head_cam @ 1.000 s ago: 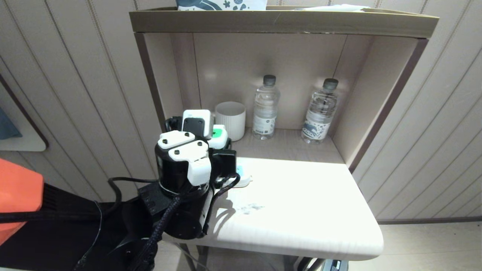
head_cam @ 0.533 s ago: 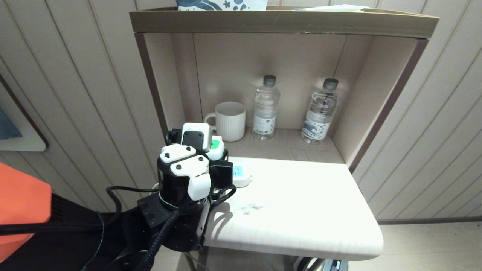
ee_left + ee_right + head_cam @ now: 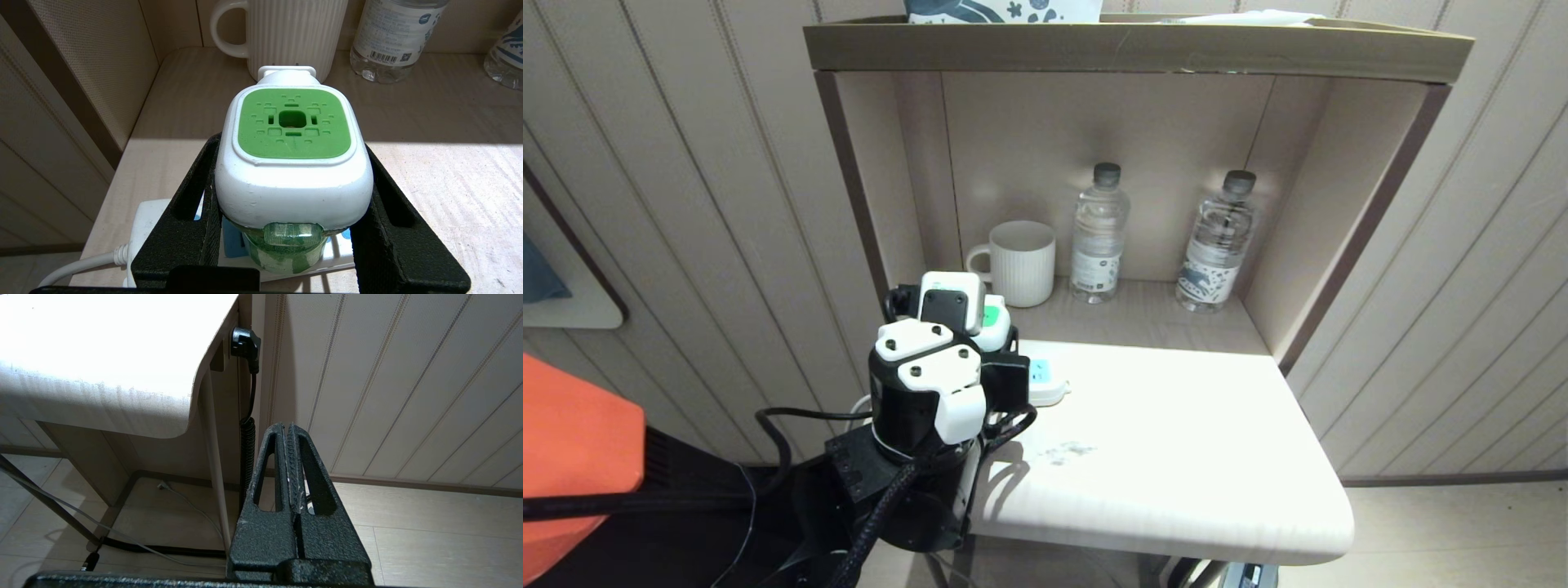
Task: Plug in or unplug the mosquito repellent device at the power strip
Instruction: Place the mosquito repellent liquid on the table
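The left gripper (image 3: 292,228) is clamped on the device (image 3: 291,163), one black finger on each white flank, green top face toward the wrist camera. In the head view the gripper (image 3: 980,343) sits at the table's (image 3: 1176,457) 9 o'clock edge, with the device (image 3: 990,317) just showing above it.

Over the last second the arm has dropped in the head view and slid a little toward 3 o'clock, carrying the device with it; a blue socket of the strip (image 3: 1041,380) still shows beside the gripper. In the wrist view the strip (image 3: 147,220) lies right under the device's bottle, but whether the prongs are seated or hanging clear is hidden, so I cannot tell. My read is that it is already down in the strip, about to be let go.

The right gripper (image 3: 291,465) hangs closed and empty below the table, near the wall.
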Available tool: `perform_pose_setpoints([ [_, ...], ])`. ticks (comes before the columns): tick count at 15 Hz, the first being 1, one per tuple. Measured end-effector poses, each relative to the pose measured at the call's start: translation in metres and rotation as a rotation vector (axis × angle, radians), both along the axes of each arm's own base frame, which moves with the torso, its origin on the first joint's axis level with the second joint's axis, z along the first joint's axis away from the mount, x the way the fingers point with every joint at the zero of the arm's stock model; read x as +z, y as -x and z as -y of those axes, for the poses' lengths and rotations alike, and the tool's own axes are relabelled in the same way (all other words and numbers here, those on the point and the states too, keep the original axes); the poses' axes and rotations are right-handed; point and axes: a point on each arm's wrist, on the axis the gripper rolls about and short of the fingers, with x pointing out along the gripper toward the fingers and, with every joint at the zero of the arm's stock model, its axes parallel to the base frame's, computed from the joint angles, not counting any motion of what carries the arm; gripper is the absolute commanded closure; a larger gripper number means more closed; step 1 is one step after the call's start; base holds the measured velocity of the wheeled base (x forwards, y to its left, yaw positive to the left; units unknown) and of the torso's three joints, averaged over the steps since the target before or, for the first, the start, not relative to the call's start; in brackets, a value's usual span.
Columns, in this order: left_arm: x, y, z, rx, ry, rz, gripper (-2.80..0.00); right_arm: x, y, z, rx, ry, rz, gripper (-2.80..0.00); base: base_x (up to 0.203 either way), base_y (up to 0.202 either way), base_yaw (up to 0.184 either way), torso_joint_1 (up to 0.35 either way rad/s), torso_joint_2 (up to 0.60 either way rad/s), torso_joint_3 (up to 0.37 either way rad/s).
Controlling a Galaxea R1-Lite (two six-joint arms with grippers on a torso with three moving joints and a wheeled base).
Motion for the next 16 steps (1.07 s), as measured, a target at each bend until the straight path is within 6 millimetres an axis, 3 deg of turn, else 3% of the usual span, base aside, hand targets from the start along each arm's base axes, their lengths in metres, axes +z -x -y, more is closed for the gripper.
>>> perform_pose_setpoints([
  [7, 0.0, 0.0022, 0.0015, -0.001, 0.0, 0.0, 0.0, 0.0, 0.0, 0.0, 0.0, 0.0, 0.0, 0.0, 0.0, 0.0, 0.0, 0.0, 0.0, 0.0],
  [8, 0.0003, 0.0024, 0.0017, -0.001, 0.001, 0.0, -2.8, 0.0, 0.0, 0.0, 0.0, 0.0, 0.0, 0.0, 0.0, 0.0, 0.0, 0.0, 0.0, 0.0],
  [16, 0.0014, 0.0069, 0.0014, 0.009, 0.002, 0.002, -2.8, 0.0, 0.0, 0.0, 0.0, 0.0, 0.0, 0.0, 0.0, 0.0, 0.0, 0.0, 0.0, 0.0],
])
